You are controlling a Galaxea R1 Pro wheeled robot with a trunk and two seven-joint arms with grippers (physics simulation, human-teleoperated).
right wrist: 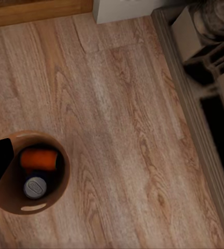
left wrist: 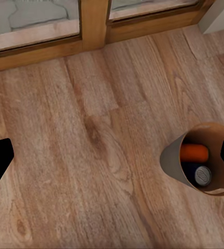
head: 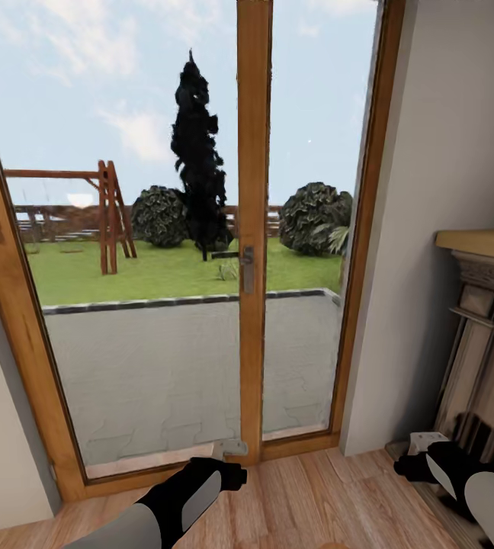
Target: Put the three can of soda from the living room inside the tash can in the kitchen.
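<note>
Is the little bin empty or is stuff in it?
Not empty. The bin stands upright on the wood floor with two soda cans inside, one lying sideways, one showing its silver top.

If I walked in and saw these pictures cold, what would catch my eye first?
Probably the tall wooden-framed glass door straight ahead, with a lawn, a dark tree and a swing frame outside. Next, on the wood floor, the small round bin with two soda cans in it, one orange, one showing its silver top.
</note>
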